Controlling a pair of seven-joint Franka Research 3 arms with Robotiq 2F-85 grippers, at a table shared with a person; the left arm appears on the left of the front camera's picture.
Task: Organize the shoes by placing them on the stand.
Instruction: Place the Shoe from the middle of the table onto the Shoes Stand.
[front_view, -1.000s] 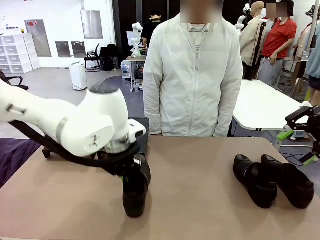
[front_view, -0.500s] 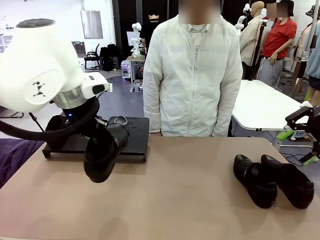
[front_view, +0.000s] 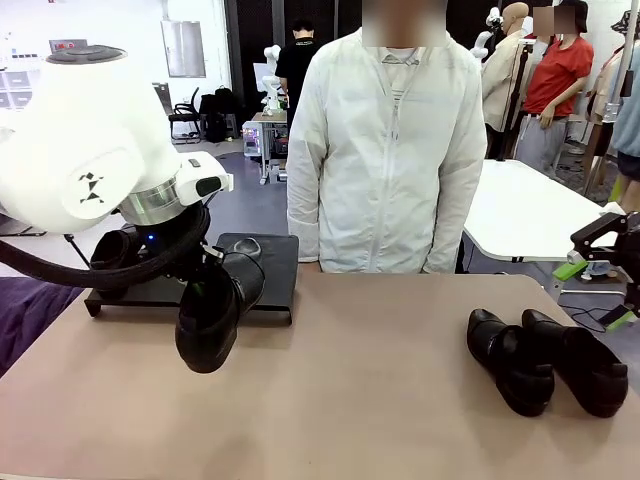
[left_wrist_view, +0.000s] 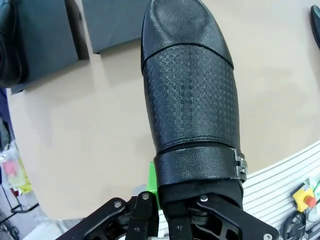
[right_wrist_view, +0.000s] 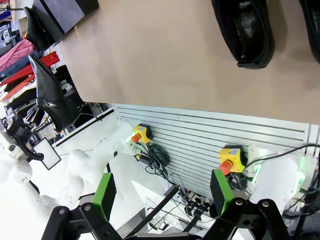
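Note:
My left gripper is shut on the opening rim of a glossy black shoe, which hangs above the table just in front of the stand. In the left wrist view the held shoe points toward the stand's two dark platforms. Another shoe rests on the stand's left platform. A pair of shoes lies on the table at the right. My right gripper hovers open beyond the table's right edge. From its wrist camera, the green-padded right gripper looks at several shoes.
A person in a white jacket stands at the far side of the table, arms down, just to the right of the stand. The brown tabletop stretches bare between the held shoe and the pair at the right.
My left gripper has lifted the shoe off the table and carried it left and back toward the stand. The right arm and the pair of shoes have not moved.

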